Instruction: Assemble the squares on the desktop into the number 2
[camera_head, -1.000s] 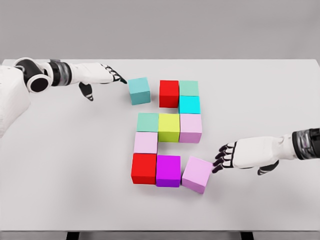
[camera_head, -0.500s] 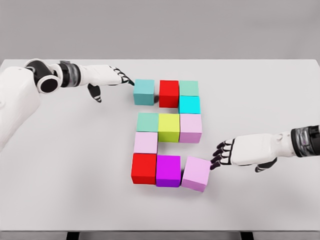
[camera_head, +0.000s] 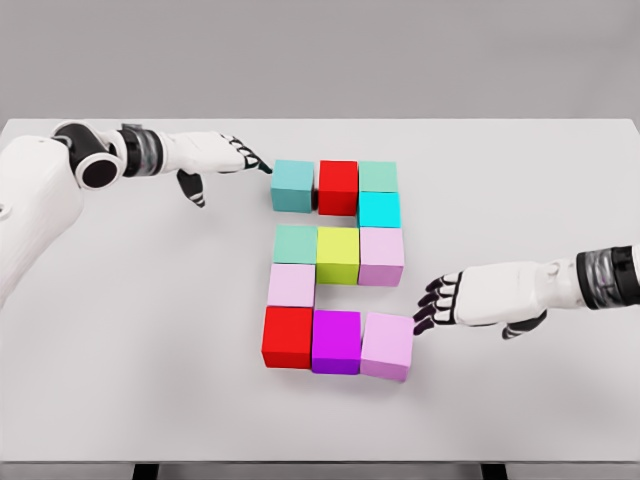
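Note:
Coloured cubes lie on the white table (camera_head: 140, 330) in a stepped pattern. The top row holds a teal cube (camera_head: 293, 185), a red cube (camera_head: 338, 186) and a pale green cube (camera_head: 378, 176), with a cyan cube (camera_head: 379, 209) below it. The middle row has a green cube (camera_head: 296, 244), a yellow-green cube (camera_head: 338, 253) and a pink cube (camera_head: 381, 255). Below sit a pale pink cube (camera_head: 291, 284), then a red cube (camera_head: 288, 336), a magenta cube (camera_head: 337, 341) and a lilac cube (camera_head: 388, 345). My left hand (camera_head: 248, 160) touches the teal cube's left side, fingers extended. My right hand (camera_head: 432, 305) touches the lilac cube's right side, open.
The table's front edge (camera_head: 320, 462) runs along the bottom of the view. Bare white surface lies to the left and right of the cubes.
The left hand pushed the teal cube right until it was close to the red cube. The right hand pushed the lilac cube left and straightened it against the magenta cube.

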